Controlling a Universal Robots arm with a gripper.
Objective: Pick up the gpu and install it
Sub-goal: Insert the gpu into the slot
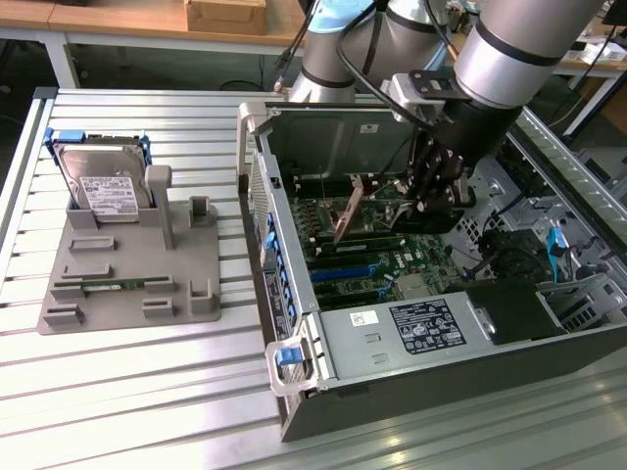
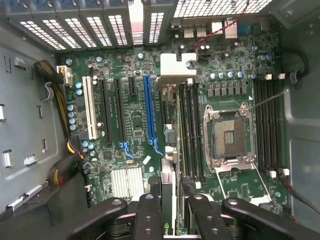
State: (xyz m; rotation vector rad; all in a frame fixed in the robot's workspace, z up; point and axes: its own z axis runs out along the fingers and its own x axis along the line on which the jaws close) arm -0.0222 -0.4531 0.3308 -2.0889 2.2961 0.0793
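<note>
My gripper (image 1: 427,192) is down inside the open computer case (image 1: 294,323), above the green motherboard (image 1: 411,259). In the wrist view the gripper (image 2: 172,212) is shut on the gpu (image 2: 169,165), which shows edge-on between the two black fingers (image 2: 148,217). Its silver bracket (image 2: 177,67) points toward the case's vented rear wall. The card hangs over the board, close beside the long blue slot (image 2: 148,107) and apart from it. In the exterior view the gpu's brownish back (image 1: 345,217) slants out from the gripper toward the exterior view's left.
A grey fixture (image 1: 127,294) on the slatted table at the exterior view's left holds a silver hard drive (image 1: 103,186) in a blue frame and a green memory stick (image 1: 110,285). Case walls, the empty processor socket (image 2: 227,135), memory slots and cable bundles (image 2: 65,170) crowd the gripper.
</note>
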